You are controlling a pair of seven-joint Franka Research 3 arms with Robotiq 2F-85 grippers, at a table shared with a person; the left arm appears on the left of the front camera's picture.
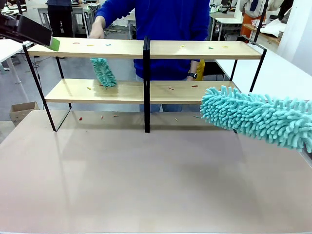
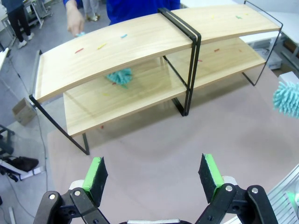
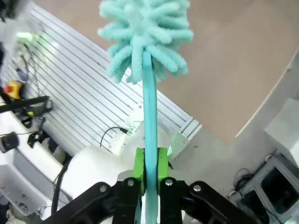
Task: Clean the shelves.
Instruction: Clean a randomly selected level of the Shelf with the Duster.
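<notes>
The shelves stand across the far half of the table, two light-wood boards in a black frame with small coloured scraps on them. My right gripper is shut on the teal handle of a fluffy teal duster, whose head hangs in front of the lower board's right end. High at the upper board's left end is my left gripper; the left wrist view shows it open and empty, looking down on the shelves. Behind them, a person in a blue top holds a smaller teal duster onto the lower board's left half.
A few scraps lie on the table behind the shelves' feet. The beige tabletop in front is bare. A white table runs along the right, and a cardboard box sits on the floor at left.
</notes>
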